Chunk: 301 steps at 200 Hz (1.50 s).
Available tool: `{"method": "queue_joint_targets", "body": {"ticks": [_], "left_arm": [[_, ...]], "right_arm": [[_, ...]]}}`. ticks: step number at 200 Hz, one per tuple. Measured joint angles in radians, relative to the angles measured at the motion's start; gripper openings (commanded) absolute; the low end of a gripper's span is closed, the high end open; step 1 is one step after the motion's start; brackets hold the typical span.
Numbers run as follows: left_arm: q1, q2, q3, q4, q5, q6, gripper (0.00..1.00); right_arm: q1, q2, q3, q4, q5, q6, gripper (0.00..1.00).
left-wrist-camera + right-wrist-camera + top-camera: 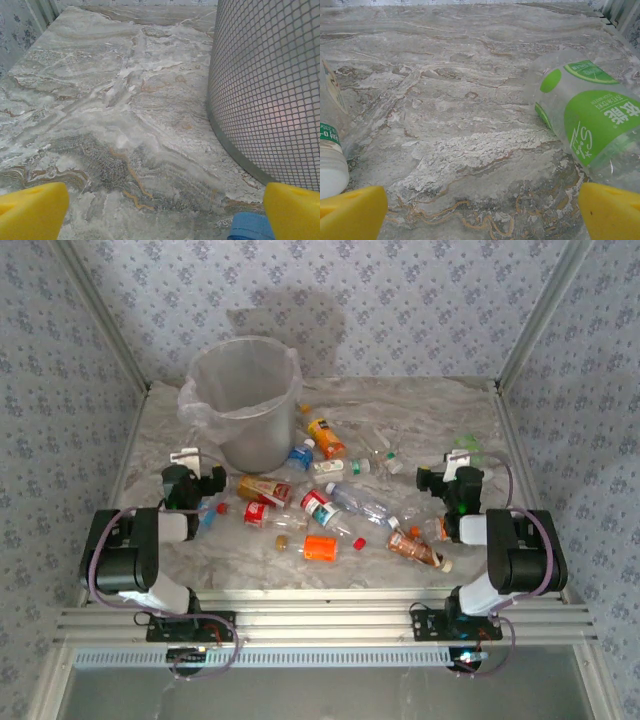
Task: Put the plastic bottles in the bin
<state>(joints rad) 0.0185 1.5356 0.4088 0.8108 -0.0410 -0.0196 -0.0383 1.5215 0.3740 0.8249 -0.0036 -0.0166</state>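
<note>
Marbled table (430, 415), bottles (321, 548) — patterned walls (400, 300)

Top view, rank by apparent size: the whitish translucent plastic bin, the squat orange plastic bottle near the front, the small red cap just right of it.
1. whitish translucent plastic bin, clearly largest.
2. squat orange plastic bottle.
3. small red cap, clearly smallest.
</note>
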Motion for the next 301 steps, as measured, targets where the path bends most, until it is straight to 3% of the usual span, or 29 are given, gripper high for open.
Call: {"method": "queue_joint_targets", "body": {"ticks": [271,301], "left_arm": [[0.0,-0.001,0.0,0.0,0.0,0.0,1.0],[0.0,-0.042,0.0,-0.046,0.0,0.0,1.0]], "right_arm": [[0.0,0.0,0.0,-0.001,0.0,0.0,1.0],[0.005,-0.058,0.003,-0.072,0.013,0.0,1.0]]}}
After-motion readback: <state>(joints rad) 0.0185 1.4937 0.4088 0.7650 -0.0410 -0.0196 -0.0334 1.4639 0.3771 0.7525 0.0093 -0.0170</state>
